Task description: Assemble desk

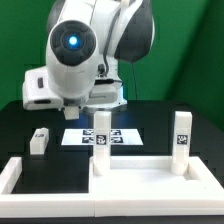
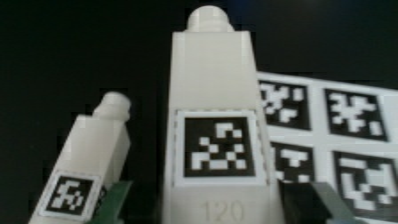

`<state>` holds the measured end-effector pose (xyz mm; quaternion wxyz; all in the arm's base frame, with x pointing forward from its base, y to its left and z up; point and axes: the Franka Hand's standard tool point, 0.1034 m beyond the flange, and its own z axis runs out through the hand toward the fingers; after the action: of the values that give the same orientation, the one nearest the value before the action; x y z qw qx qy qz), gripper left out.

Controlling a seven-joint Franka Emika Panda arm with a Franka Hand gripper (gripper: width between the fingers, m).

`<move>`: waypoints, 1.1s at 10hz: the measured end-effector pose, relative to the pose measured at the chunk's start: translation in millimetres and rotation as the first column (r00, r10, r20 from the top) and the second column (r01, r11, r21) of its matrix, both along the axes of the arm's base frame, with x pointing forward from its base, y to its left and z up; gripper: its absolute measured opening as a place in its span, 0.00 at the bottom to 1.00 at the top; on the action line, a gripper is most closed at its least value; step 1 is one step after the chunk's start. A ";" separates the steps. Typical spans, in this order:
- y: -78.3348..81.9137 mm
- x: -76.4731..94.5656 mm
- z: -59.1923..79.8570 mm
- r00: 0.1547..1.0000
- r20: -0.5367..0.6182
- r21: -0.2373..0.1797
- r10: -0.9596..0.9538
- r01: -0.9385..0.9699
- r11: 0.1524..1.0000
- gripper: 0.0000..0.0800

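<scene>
White leg [image 2: 217, 120] gripped, fingers [image 2: 324, 203] closed on it!
The gripper [image 2: 217, 205] is closed around the tilted leg, which is held in the air above the table, near the marker board [image 1: 122, 138].

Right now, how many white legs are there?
4, in the exterior view: middle leg upright, right leg upright, left leg low on the table, one in the gripper; more may be hidden.

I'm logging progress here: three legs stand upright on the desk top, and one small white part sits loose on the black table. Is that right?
Not three: the exterior view shows two legs upright on the desk top. The rest holds: one small white part does sit loose on the black table.
</scene>
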<state>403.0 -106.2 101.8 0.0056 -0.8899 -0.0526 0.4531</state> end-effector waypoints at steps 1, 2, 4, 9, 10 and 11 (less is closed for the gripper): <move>-0.8 0.0 -2.8 1.000 0.005 0.001 0.001 -0.001 1.000 0.36; -1.8 3.8 -4.2 0.999 0.035 0.001 0.004 -0.004 1.000 0.36; 4.6 14.8 1.3 0.985 0.175 0.004 -0.001 0.001 1.000 0.36; 81.4 96.3 74.4 0.845 0.531 -0.025 -0.053 0.078 0.997 0.36; 82.6 87.0 72.2 0.810 0.584 -0.007 -0.061 0.080 0.997 0.36; 82.9 86.4 72.1 0.768 0.637 0.006 -0.065 0.080 0.997 0.36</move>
<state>489.4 -23.3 173.9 -0.0046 -0.9920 -0.0120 0.1255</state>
